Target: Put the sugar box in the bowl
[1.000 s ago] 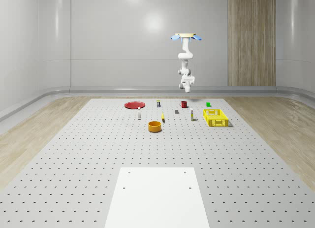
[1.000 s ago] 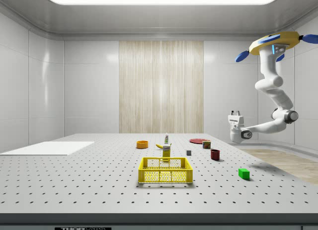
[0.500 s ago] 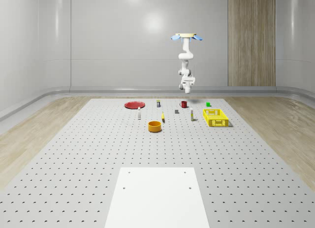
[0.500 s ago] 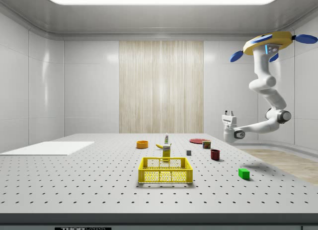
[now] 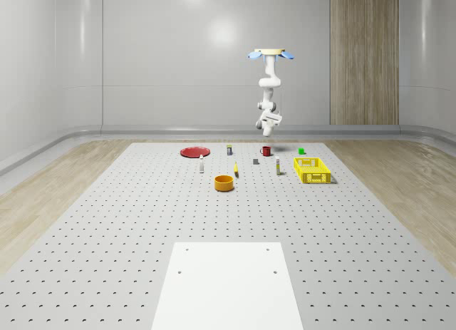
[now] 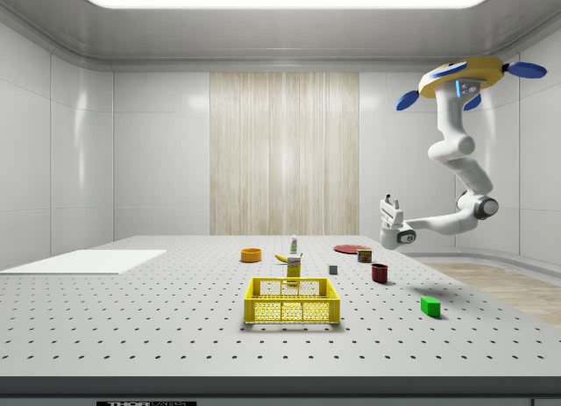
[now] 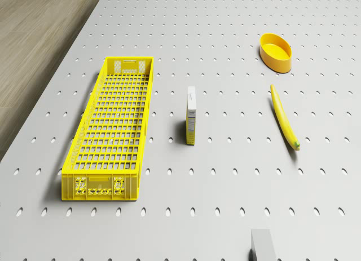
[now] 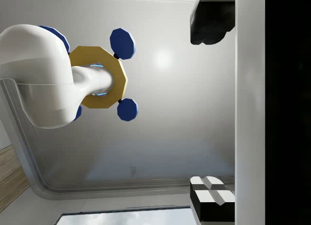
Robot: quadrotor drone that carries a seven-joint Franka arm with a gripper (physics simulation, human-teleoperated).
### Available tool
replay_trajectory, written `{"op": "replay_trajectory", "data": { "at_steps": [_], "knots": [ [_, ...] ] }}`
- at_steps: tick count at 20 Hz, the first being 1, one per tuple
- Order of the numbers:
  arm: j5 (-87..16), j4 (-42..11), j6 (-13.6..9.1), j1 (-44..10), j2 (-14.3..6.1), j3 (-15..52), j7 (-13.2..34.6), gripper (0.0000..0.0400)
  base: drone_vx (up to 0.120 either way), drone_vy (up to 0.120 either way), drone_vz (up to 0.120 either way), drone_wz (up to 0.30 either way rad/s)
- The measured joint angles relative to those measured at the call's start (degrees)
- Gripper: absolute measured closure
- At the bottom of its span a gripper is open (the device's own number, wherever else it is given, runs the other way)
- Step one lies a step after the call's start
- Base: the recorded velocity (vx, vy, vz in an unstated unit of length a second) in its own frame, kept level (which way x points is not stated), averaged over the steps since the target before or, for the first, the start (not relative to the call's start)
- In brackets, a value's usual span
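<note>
Nearest the whole-scene camera, the orange bowl (image 5: 224, 182) is sitting open on the desk (image 5: 142, 230), with the banana (image 5: 236, 169) lying just behind it. A little farther back, the sugar box (image 5: 276, 169) is standing upright on the desk, apart from the bowl and on the far side of the banana from it, between the banana and the yellow crate (image 5: 312, 170). From the drone's camera, the sugar box (image 7: 192, 115) is showing its narrow top edge, and that long edge is running parallel to the crate's (image 7: 110, 131) long side. Farthest back, the drone (image 6: 465, 77) is hovering high over the far part of the desk, roughly above the red mug (image 5: 266, 151). The claw (image 6: 387, 202) is hanging well above the desk with its fingers spread wide and tilting upward, so the wrist camera is looking back at the drone's body (image 8: 97, 79). The sugar box is therefore lying below the claw and toward the whole-scene camera. By my judgement, the arm will need to turn the claw downward and close it across the box's thin faces.
</note>
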Motion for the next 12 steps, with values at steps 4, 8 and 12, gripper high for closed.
{"op": "replay_trajectory", "data": {
  "at_steps": [4,8,12],
  "knots": [
    [-12.7,-3.5,0.6,-2.9,-0.9,8.8,2.0,0.0000,0.120,0.000,-0.120,0.000],
    [-33.6,-12.8,1.6,-8.0,-3.0,22.2,6.2,0.0000,0.120,0.000,-0.120,0.000],
    [-59.5,-27.5,1.2,-16.5,-6.2,36.4,14.4,0.0000,0.120,0.000,-0.120,0.000]
  ]
}}
